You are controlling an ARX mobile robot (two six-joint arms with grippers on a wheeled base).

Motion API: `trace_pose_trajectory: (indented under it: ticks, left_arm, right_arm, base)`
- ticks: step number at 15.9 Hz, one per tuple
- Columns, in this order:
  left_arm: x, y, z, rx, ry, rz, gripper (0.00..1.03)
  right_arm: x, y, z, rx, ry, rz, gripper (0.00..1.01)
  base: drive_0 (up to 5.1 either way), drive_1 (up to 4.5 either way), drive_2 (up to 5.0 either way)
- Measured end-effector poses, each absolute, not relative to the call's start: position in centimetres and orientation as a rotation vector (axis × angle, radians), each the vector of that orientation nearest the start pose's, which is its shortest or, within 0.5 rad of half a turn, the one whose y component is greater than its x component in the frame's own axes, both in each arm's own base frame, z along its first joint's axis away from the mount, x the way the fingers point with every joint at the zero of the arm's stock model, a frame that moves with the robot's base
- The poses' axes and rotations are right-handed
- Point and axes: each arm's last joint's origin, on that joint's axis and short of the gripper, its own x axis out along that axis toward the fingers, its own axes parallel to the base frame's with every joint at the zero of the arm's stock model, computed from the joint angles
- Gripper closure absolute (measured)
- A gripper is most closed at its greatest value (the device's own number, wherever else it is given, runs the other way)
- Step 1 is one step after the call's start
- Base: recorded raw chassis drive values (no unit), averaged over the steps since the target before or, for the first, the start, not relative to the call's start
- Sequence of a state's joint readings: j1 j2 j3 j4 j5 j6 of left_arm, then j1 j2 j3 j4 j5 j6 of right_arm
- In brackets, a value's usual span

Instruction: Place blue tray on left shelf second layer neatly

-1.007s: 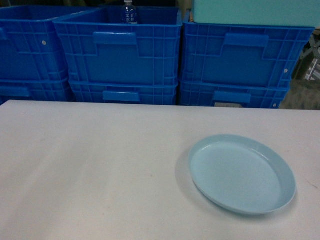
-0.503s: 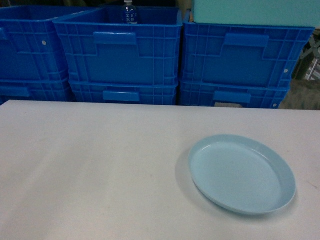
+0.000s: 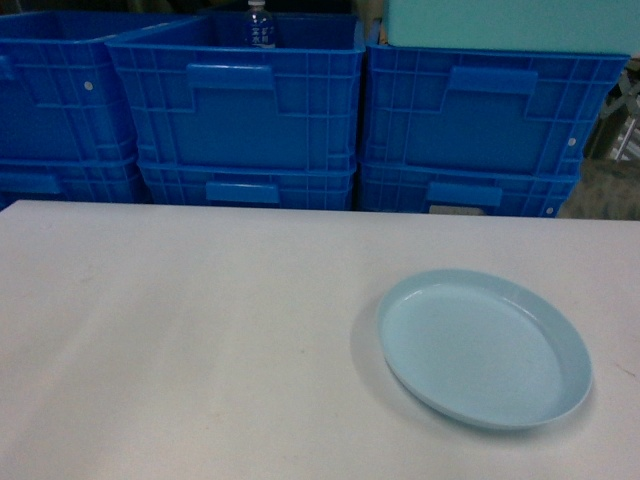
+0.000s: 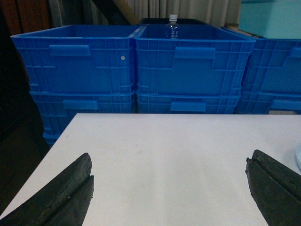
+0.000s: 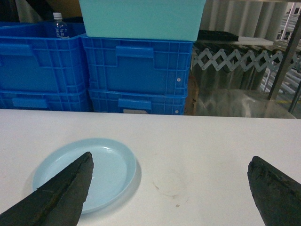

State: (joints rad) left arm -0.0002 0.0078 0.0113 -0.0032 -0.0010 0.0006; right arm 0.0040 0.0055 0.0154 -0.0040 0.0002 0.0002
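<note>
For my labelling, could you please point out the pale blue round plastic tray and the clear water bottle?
pale blue round plastic tray (image 3: pixel 480 350), head view, flat inner floor.
clear water bottle (image 3: pixel 260 27), head view, labelled body.

the tray (image 3: pixel 484 348) lies on the table (image 3: pixel 200 340), right of middle — stacked crates (image 3: pixel 240 110) stand behind it.

In the left wrist view only a sliver of the blue tray (image 4: pixel 298 157) is seen at the right edge. The water bottle (image 3: pixel 260 24) label is too small to be read.
</note>
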Motion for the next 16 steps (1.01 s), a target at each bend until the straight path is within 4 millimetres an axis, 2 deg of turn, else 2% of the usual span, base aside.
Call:
trace_pose_trajectory:
  ticks: [4,6,7,9,11,13,15,16]
  left_arm:
    - [9.8,0.0,16.6,0.001,0.000,0.001,0.05]
    - [9.8,0.0,16.6,0.001,0.000,0.001,0.05]
    - [9.8,0.0,16.6,0.001,0.000,0.001,0.05]
    - [9.8,0.0,16.6,0.001,0.000,0.000,0.05]
    - [9.8,0.0,16.6,0.001,0.000,0.000,0.05]
    - [9.8,0.0,16.6,0.001,0.000,0.001,0.05]
    - [9.8,0.0,16.6,0.001,0.000,0.001,0.05]
    - [9.8,0.0,16.6,0.001,0.000,0.000,0.05]
  right_arm:
    - [9.9,0.0,17.0,0.009,-0.015,0.019,0.03]
    - [11.2,-0.3,17.4,0.075,0.018,0.052,0.03]
    - [12.1,-0.5,18.2,0.118,0.017,0.076,0.03]
    - [14.7,-0.8,21.0,0.185,-0.011,0.154,0.03]
    - [18.9,-1.2,22.1,0.250,0.055,0.212,0.03]
    - [23.7,-1.5,20.4,0.351,0.240,0.275,0.03]
    - [26.8,-1.9,18.3,0.355,0.333,0.227,0.03]
    - [27.9,-2.2,18.0,0.352,0.340,0.220,0.03]
  base:
    - [0.0,0.00,0.0]
    - [0.0,0.00,0.0]
    - [0.0,0.00,0.0]
    - [0.0,0.00,0.0]
    - [0.0,0.00,0.0]
    - [0.0,0.00,0.0]
    - [0.0,0.00,0.0]
    - [0.0,0.00,0.0]
